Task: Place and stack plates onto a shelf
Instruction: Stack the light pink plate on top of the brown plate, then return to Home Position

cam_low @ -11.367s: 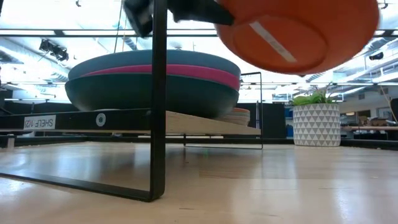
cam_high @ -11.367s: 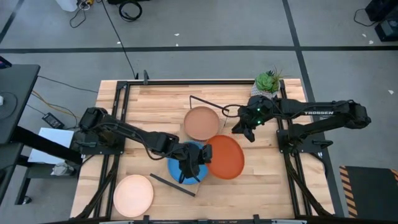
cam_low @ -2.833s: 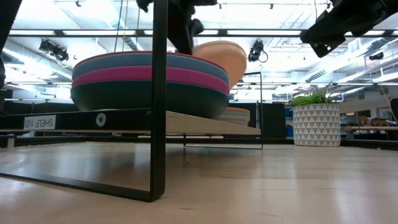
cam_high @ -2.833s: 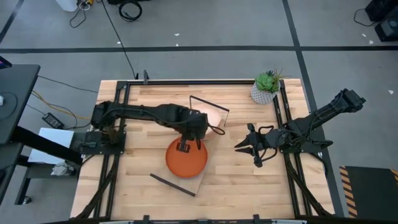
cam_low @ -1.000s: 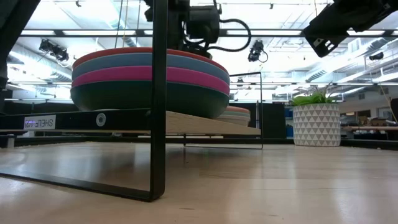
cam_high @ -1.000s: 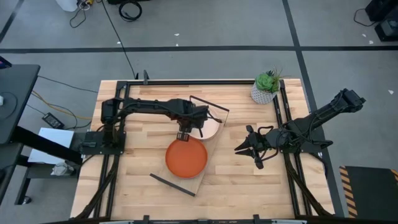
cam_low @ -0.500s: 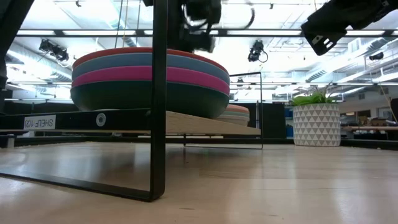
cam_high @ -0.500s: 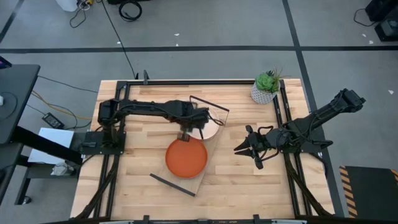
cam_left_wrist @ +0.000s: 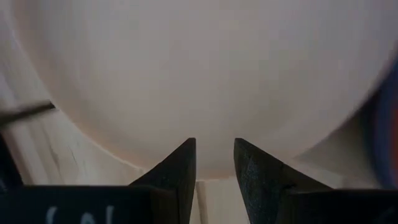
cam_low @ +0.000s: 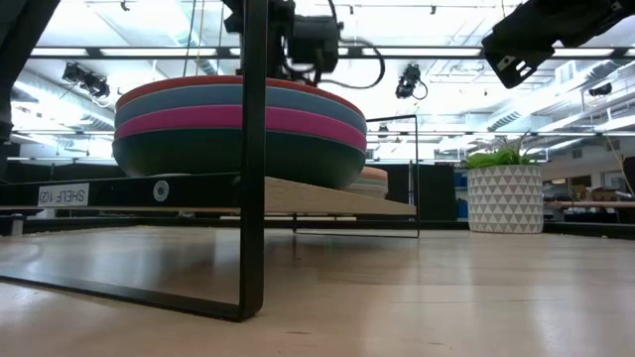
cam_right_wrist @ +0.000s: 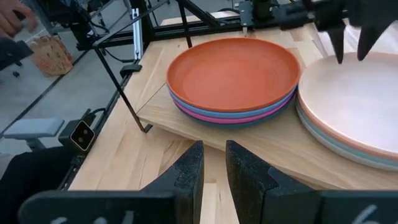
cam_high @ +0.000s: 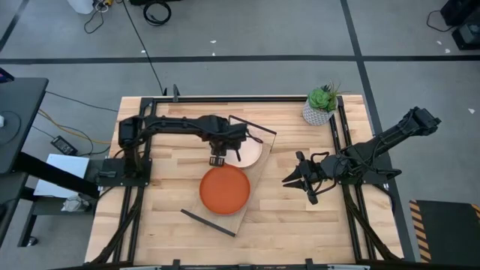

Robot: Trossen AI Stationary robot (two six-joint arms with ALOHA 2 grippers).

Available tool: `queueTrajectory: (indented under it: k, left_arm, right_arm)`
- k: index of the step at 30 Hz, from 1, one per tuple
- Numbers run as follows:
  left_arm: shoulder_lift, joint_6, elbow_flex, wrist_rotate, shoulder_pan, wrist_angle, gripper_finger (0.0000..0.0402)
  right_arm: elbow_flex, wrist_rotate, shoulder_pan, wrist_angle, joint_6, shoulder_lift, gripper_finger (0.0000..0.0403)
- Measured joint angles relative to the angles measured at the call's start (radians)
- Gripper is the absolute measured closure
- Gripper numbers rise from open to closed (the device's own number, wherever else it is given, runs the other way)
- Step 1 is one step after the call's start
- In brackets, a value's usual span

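Observation:
The shelf (cam_high: 253, 178) lies aslant on the table's middle and bears two stacks of plates. The near stack has an orange-red plate (cam_high: 225, 189) on top, over light blue, magenta and dark teal ones (cam_low: 238, 124). The far stack has a pale cream plate (cam_high: 251, 152) on top (cam_right_wrist: 357, 102). My left gripper (cam_high: 216, 158) hovers above the near-left rim of the cream plate (cam_left_wrist: 205, 81), fingers slightly apart, holding nothing. My right gripper (cam_high: 288, 180) waits to the right of the shelf, slightly open and empty (cam_right_wrist: 214, 163).
A small potted plant (cam_high: 321, 103) stands at the table's far right corner. Thin black wire frames (cam_high: 251, 126) rise at both ends of the shelf. Bare tabletop lies to the left and near side of the shelf. A person's hand (cam_right_wrist: 12, 22) shows beyond the table.
My left gripper has moved from over the near stack toward the far side, to above the cream plate's rim. The orange-red plate has been added to the near stack and the cream plate to the far one.

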Motion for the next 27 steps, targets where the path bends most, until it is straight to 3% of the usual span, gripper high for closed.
queueTrajectory:
  k: [7,12,20,27]
  left_arm:
    - [-0.094,-0.015,0.044,0.029,-0.088,0.055,0.0285]
    - [-0.210,-0.072,-0.007,0.140,-0.144,0.175,0.0303]
    - [-0.438,-0.113,-0.398,0.266,-0.139,0.571,0.0355]
    - [-0.674,-0.137,-0.686,0.282,-0.134,0.832,0.0382]
  right_arm:
    - [0.000,0.014,0.008,-0.005,0.006,-0.002,0.0329]
    - [0.000,0.163,0.080,0.020,-0.051,-0.054,0.0338]
    - [-0.058,0.210,0.104,0.094,-0.098,-0.084,0.0363]
    - [-0.170,0.210,0.103,0.188,-0.084,-0.136,0.0387]
